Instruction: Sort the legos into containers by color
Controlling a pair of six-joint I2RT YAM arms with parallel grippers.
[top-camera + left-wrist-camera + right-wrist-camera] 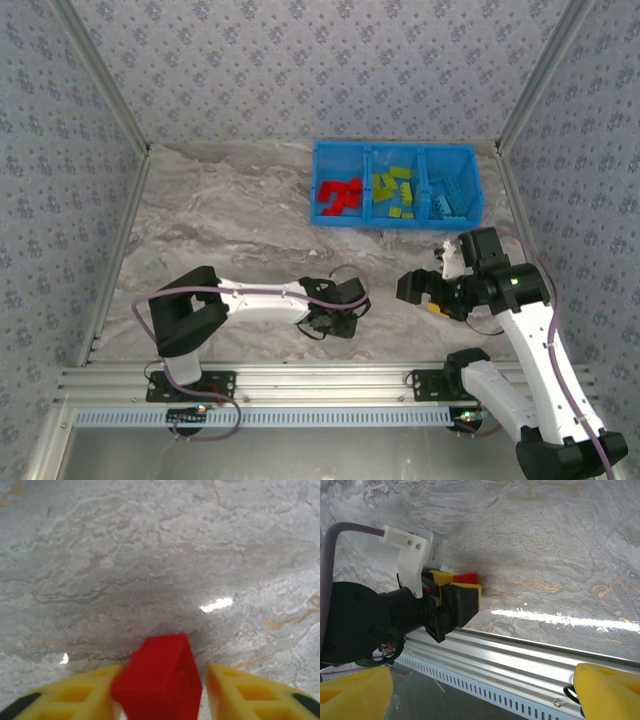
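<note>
The left claw [162, 674] is closing on a red brick [157, 682] between its two yellow fingers [80, 695]. The brick is sitting right in the gap. It looks like the fingers are not both pressing on it yet, though the right side is a bit blurry. The claw is hanging low over the gray marble table [150, 555], near the front edge. I cannot tell if the brick is touching the table or not.

The right claw [480, 680] is standing wide open. In its own camera view, its yellow fingers are sitting far apart at the two bottom corners. It is pointing toward the left claw, and from there the red brick is peeking out at the tip of that claw.

The blue bin [395, 147] is sitting at the back of the table, over to the right, well apart from both claws. Red bricks [340, 195] are lying in its left part, green bricks [393, 190] in the middle part, and light blue bricks [448, 195] in the right part.

A silver metal rail [320, 380] is running along the front edge of the table.
</note>
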